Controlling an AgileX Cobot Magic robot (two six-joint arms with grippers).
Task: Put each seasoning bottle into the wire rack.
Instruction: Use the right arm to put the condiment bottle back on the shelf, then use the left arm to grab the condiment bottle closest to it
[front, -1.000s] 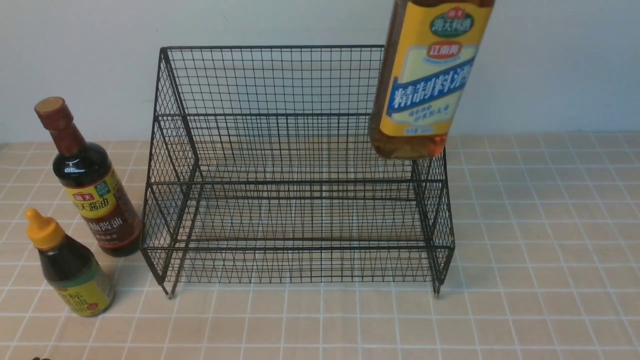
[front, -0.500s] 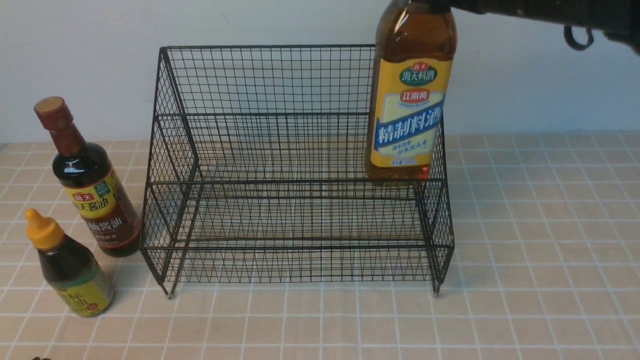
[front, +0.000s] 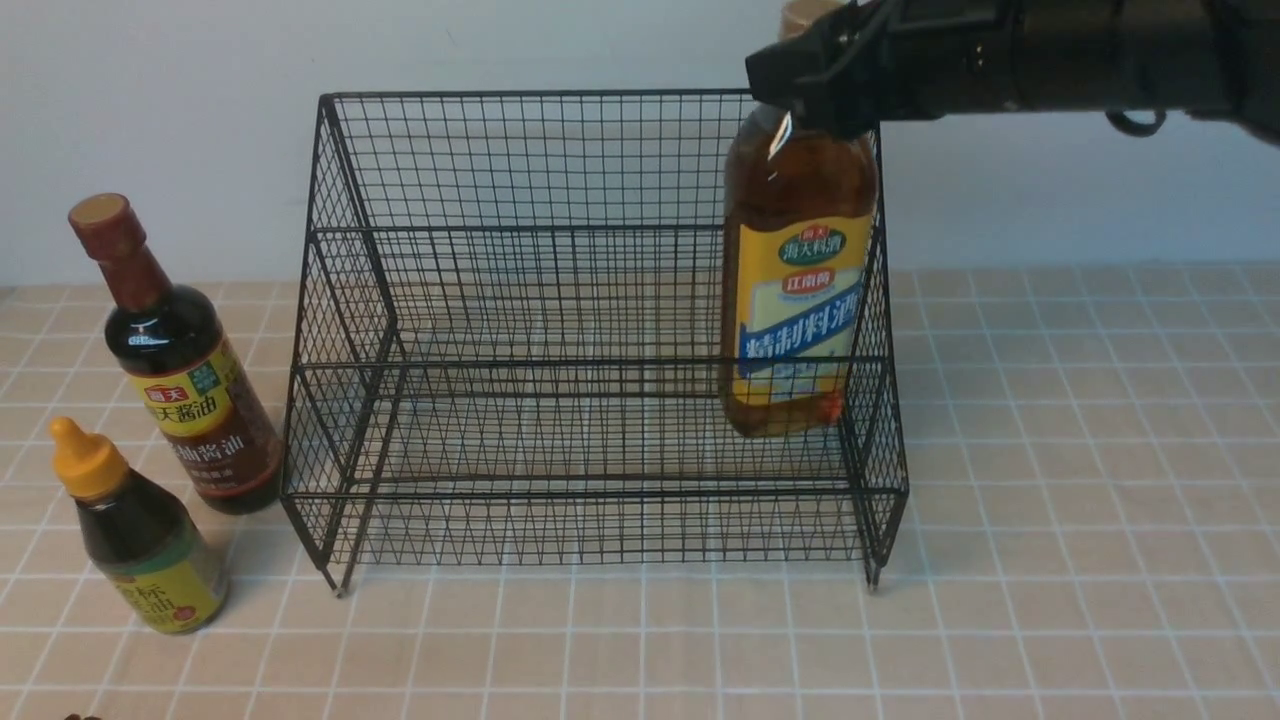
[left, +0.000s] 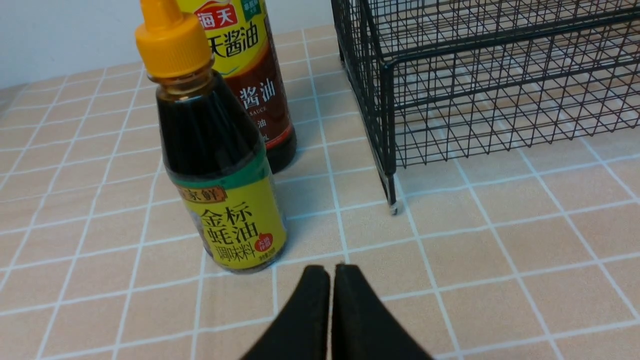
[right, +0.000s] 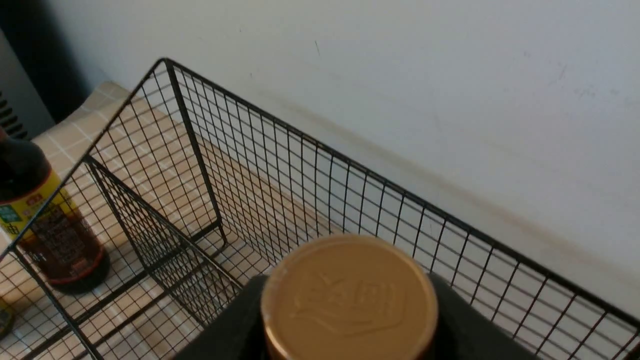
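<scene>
The wire rack (front: 590, 495) stands mid-table. My right gripper (front: 815, 85) is shut on the neck of the tall amber bottle (front: 795, 300), which hangs upright inside the rack's right end with its base low in the tier behind the front one. I cannot tell whether it rests on the mesh. In the right wrist view its tan cap (right: 348, 297) sits between my black fingers (right: 235, 320). The dark long-necked bottle (front: 185, 390) and the small dark bottle with the yellow nozzle (front: 145, 555) stand left of the rack. My left gripper (left: 330, 270) is shut and empty, just in front of the small bottle (left: 215, 170).
The tiled table meets a white wall (front: 150, 120) close behind the rack. The rack's near left foot (left: 393, 207) stands to the right of the two bottles. The long-necked bottle (left: 250, 75) stands right behind the small one.
My right arm has come down into view and lowered the amber bottle from above the rack's right side into the rack. The other two bottles have not moved.
</scene>
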